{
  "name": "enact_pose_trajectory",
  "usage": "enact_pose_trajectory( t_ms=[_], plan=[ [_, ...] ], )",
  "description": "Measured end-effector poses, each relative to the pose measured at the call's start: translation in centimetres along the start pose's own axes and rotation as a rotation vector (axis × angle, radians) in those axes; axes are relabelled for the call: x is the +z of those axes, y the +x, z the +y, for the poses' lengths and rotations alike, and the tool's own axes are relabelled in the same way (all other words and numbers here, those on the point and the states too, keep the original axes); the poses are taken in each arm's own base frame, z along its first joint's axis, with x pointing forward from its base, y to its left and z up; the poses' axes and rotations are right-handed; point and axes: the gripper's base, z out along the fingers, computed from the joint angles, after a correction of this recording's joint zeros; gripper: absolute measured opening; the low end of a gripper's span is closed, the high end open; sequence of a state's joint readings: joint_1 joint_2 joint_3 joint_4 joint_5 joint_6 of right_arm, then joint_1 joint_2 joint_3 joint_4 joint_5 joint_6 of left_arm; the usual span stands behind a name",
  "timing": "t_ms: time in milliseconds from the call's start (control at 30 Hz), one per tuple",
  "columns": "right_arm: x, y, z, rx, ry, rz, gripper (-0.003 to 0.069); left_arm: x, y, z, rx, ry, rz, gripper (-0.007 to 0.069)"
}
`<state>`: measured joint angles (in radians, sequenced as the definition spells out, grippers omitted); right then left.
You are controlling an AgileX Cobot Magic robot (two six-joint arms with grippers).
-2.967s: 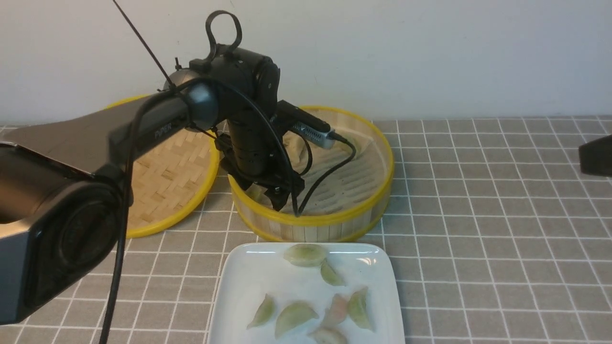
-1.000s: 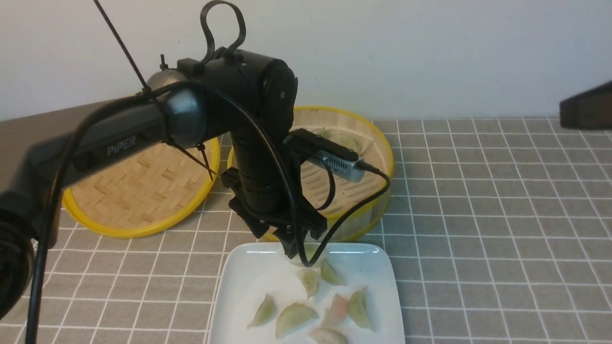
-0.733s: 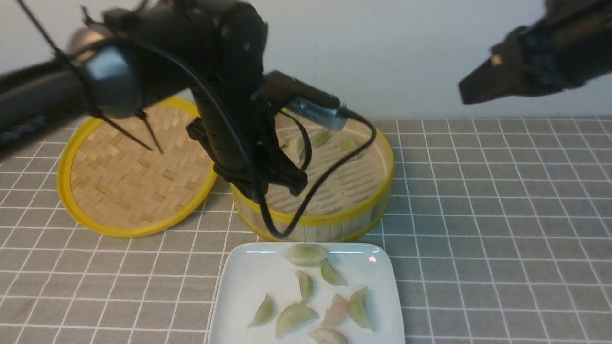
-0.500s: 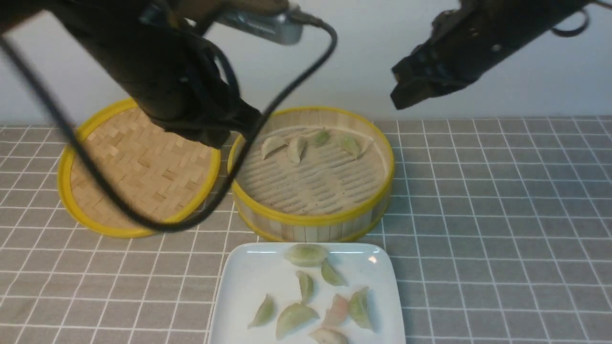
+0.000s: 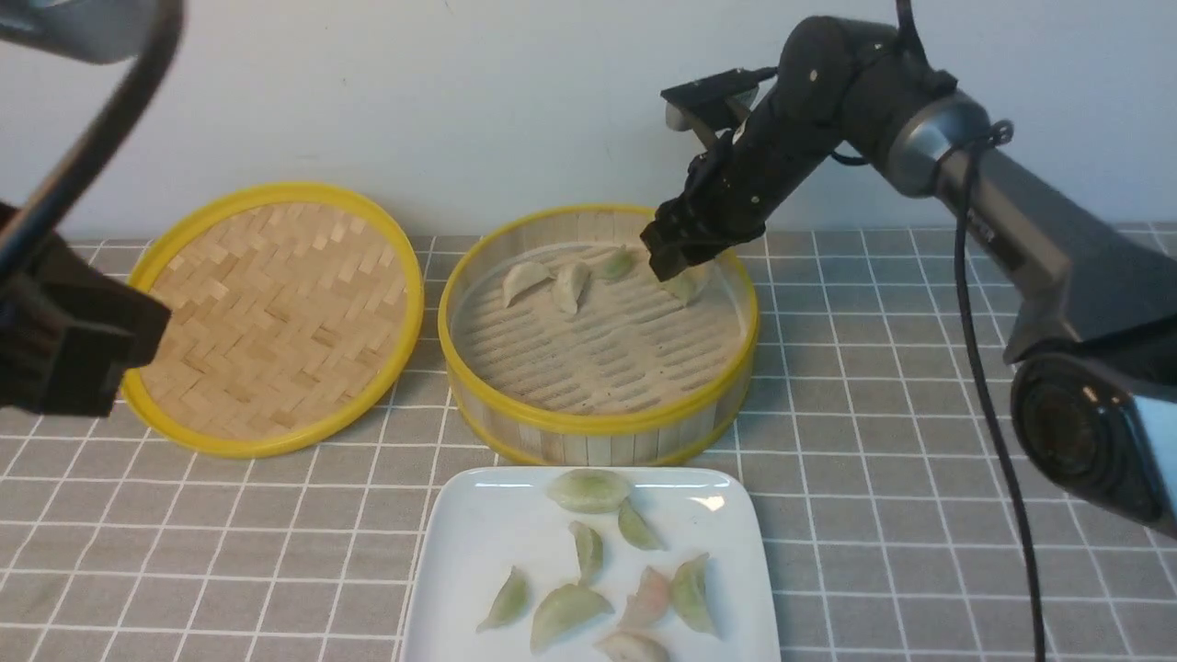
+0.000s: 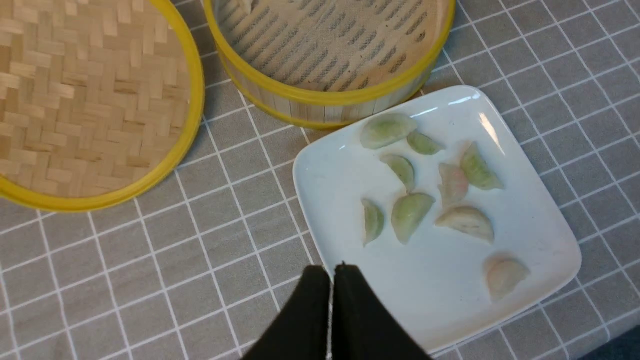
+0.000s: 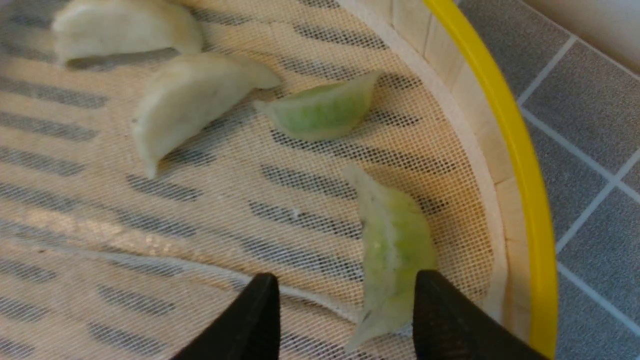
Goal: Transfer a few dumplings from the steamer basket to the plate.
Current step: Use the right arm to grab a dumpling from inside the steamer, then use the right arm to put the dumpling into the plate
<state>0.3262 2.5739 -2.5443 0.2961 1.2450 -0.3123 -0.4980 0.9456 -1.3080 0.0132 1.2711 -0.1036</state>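
Grey tiles with pale grout lines cover the surface (image 5: 883,405) before us, and behind it rises a plain pale wall (image 5: 570,110). We see the steamer basket (image 5: 598,423) beside the woven lid (image 5: 276,313), whose yellow rim shows clearly. Four dumplings (image 5: 570,287) lie inside the basket, toward its far side: two cream, two green. Our right gripper (image 7: 345,305) is spread wide above the basket, with a pale green dumpling (image 7: 395,255) between and beneath its fingertips, and we cannot tell whether they touch it. Nearer us, the plate (image 5: 469,515) carries nine more dumplings in the left wrist view, mostly pale green, with a cream one (image 6: 467,221) and some pinkish ones (image 6: 505,276). Our left gripper (image 6: 332,272) is closed, its tips together, and is well to the left of the basket.
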Motion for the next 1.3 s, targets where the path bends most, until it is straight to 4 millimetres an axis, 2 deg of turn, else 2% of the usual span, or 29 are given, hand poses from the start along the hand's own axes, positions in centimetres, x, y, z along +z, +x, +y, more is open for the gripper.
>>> enact_pose_trajectory(
  t_ms=[167,333,400,467,533,567,767,967,1000,1033,1100,1200,1267,1300],
  plan=[
    [1.6,0.5,-0.5,-0.006,0.018,0.02,0.0374,-0.7,0.5,0.3,0.002,-0.025,-0.019,-0.0005],
    [2.6,0.6,-0.5,-0.01,0.019,0.004,0.0355,-0.7,0.5,0.3,-0.002,-0.028,-0.018,-0.0005],
    [2.9,0.5,-0.6,-0.017,0.027,-0.006,0.0317,-0.7,0.5,0.3,-0.019,-0.027,-0.018,-0.0005],
    [3.1,0.6,-0.6,-0.033,0.049,-0.001,0.0235,-0.7,0.5,0.3,-0.038,-0.027,-0.018,-0.0005],
    [3.2,0.6,-0.6,-0.038,0.057,0.002,0.0201,-0.7,0.5,0.3,-0.044,-0.027,-0.019,-0.0005],
    [3.1,0.6,-0.6,-0.042,0.066,0.007,0.0158,-0.7,0.5,0.3,-0.046,-0.027,-0.019,-0.0005],
    [2.9,0.7,-0.7,-0.021,0.074,0.018,0.0158,-0.7,0.5,0.3,-0.049,-0.027,-0.019,-0.0005],
    [-0.2,-0.2,-0.2,-0.003,0.094,0.013,0.0158,-0.7,0.5,0.3,-0.049,-0.026,-0.018,-0.0005],
    [-1.7,-0.6,0.1,0.008,0.097,-0.004,0.0158,-0.7,0.5,0.3,-0.05,-0.027,-0.019,-0.0005],
    [-1.9,-0.7,0.1,0.009,0.098,-0.009,0.0158,-0.7,0.5,0.3,-0.05,-0.027,-0.019,-0.0005],
    [-4.4,-0.7,0.8,0.016,0.098,-0.008,0.0158,-0.7,0.5,0.3,-0.05,-0.027,-0.019,-0.0005],
    [-6.7,0.4,1.6,0.029,0.082,0.035,0.0158,-0.7,0.5,0.3,-0.05,-0.027,-0.019,-0.0005],
    [-9.0,1.3,2.6,0.038,0.055,0.048,0.0158,-0.7,0.5,0.3,-0.05,-0.027,-0.019,-0.0005],
    [-8.8,2.4,3.0,0.052,0.024,0.089,0.0158,-0.7,0.5,0.3,-0.05,-0.027,-0.019,-0.0005]
  ],
)
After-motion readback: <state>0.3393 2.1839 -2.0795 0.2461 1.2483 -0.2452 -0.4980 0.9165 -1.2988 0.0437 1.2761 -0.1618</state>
